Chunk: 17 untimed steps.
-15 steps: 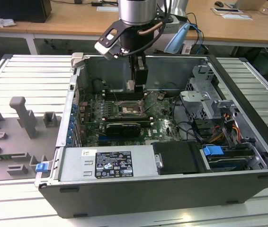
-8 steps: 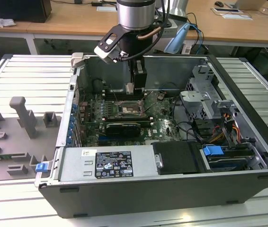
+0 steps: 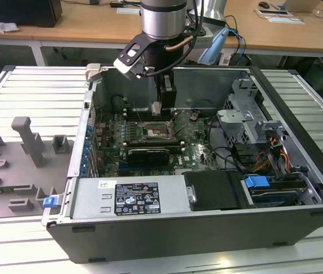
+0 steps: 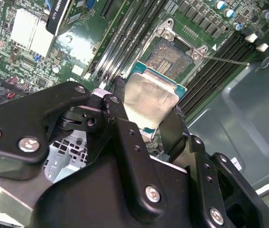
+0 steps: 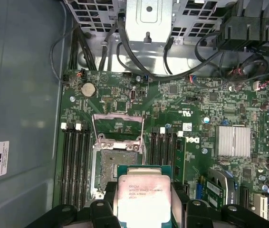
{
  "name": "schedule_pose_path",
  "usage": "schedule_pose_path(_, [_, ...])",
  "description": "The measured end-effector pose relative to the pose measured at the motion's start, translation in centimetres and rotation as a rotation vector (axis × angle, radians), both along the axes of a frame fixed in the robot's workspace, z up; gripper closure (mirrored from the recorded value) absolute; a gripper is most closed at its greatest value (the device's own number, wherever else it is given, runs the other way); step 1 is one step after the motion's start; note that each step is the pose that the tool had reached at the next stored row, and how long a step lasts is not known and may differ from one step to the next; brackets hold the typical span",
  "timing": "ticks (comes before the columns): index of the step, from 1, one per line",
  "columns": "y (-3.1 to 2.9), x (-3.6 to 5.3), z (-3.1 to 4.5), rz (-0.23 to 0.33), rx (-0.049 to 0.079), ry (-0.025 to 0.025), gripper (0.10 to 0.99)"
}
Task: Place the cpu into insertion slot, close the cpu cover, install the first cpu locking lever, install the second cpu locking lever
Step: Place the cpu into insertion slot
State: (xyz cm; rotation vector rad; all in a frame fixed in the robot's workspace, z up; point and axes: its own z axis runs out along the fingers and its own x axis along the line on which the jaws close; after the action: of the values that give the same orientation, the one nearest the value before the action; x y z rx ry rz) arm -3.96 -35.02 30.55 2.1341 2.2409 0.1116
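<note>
1. Between the gripper (image 5: 144, 195) fingers: cpu (image 5: 143, 202), clamped at two opposite edges, held clear above the motherboard (image 5: 191, 95).
2. Close beneath: insertion slot (image 5: 115, 166), uncovered, unfilled.
3. Beside the slot: cpu cover (image 5: 118, 115), swung up open.
4. Surrounding: open computer case (image 3: 207, 228).

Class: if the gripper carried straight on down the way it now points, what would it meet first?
Probably the insertion slot, open beneath the cpu held in the gripper; exact alignment is hard to judge.

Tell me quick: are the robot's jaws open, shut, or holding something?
The gripper is shut on the cpu, held near the insertion slot.
</note>
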Motion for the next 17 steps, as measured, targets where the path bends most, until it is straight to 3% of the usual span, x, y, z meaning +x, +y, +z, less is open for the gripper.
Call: schedule_pose_path(17, [0.00,0.00,-1.01,0.000,0.001,0.0020,0.553])
